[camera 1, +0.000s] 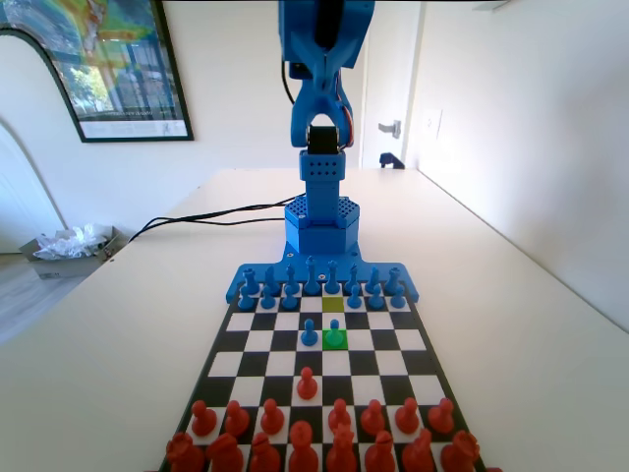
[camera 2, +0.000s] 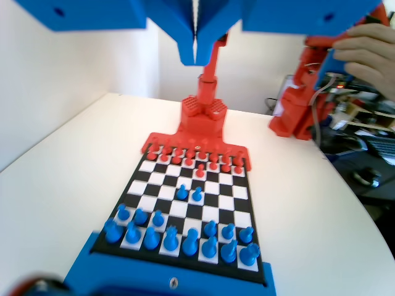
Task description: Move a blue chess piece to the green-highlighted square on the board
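At the near end of the board (camera 1: 418, 324) in the fixed view, red pieces are crowding the first two rows, with one red pawn (camera 1: 307, 383) standing forward alone on the centre file. Just beyond it, the blue chess piece (camera 1: 335, 335) is sitting upright on the green-highlighted square (camera 1: 335, 346), its base inside the green patch, with a second blue pawn (camera 1: 309, 332) standing on the square just to its left. Further up the same file, a yellow-olive square (camera 1: 333, 304) is lying bare in the blue pawn row, apparently the square this pawn came from. In the wrist view the same pair is showing as two blue pawns side by side near mid-board, the task pawn (camera 2: 197, 194) being the left one. Beyond the blue back row the arm is rising out of its base, and the gripper (camera 2: 195, 49) is hanging high over the board, its jaws pressed together to a thin seam and gripping nothing. Judging from this, the placement looks finished and only the retreat is remaining. Doing that well means keeping the gripper high and closed, travelling back over the arm's own end, and avoiding any dip toward the two advanced pawns, since a brush against either could tip it or nudge the placed pawn off the green.
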